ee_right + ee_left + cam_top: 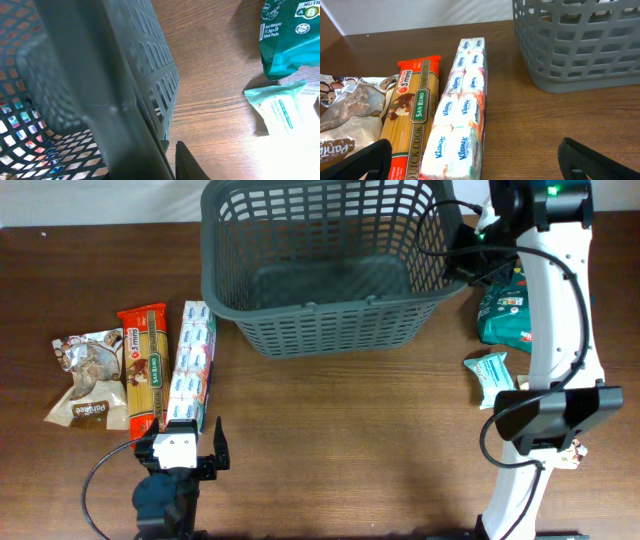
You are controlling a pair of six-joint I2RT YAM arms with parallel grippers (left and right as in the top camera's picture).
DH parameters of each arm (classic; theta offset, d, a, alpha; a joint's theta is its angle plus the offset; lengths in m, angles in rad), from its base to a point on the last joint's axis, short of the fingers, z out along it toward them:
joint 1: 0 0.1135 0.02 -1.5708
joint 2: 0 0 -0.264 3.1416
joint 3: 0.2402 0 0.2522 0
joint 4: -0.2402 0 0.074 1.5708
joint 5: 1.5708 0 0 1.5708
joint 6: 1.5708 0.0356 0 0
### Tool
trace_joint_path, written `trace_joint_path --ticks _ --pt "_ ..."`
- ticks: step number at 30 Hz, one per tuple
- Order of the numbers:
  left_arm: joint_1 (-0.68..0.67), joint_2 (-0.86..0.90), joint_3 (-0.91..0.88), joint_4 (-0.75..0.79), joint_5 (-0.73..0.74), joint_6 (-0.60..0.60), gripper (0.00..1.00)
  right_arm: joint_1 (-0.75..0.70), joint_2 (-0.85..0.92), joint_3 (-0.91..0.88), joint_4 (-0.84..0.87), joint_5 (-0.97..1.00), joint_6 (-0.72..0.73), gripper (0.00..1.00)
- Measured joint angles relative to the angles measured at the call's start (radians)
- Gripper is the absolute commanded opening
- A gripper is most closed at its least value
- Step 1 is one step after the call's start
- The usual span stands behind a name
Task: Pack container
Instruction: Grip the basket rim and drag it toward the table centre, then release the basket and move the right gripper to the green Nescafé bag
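You have one grey basket [330,330] on the tabletop [350,440]. To the left of it you can count three packets: one snack bag [85,375], one pack of spaghetti [143,365] and one long pack of Kleenex tissues [190,365]. To the right there are two: one green bag [498,315] and one small pale packet [490,372].

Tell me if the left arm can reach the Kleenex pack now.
Probably yes: the Kleenex pack lies uncovered just ahead of the left gripper, its fingers spread wide, though the pasta packet alongside may crowd one finger.
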Motion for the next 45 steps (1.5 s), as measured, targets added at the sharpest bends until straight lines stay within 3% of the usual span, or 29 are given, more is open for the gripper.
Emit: trace_joint_path --ticks 17,20,21,26,29,38,45 --pt "0.000 0.000 0.000 0.000 0.000 0.000 0.99 0.014 -0.004 0.000 0.003 0.005 0.086 0.04" --pt "0.000 0.000 0.000 0.000 0.000 0.000 0.99 0.014 -0.005 0.000 0.003 0.005 0.085 0.22" --pt "0.000 0.000 0.000 0.000 0.000 0.000 0.99 0.014 -0.005 0.000 0.003 0.005 0.085 0.38" --pt "0.000 0.000 0.000 0.000 0.000 0.000 0.99 0.010 -0.005 -0.008 -0.015 0.086 0.094 0.61" --pt "0.000 0.000 0.000 0.000 0.000 0.000 0.99 0.006 -0.005 -0.008 -0.014 0.115 0.084 0.70" --pt "0.000 0.000 0.000 0.000 0.000 0.000 0.99 0.006 -0.024 -0.012 0.098 0.142 -0.074 0.76" --pt "0.000 0.000 0.000 0.000 0.000 0.000 0.99 0.006 -0.193 -0.021 0.198 0.144 -0.230 0.79"
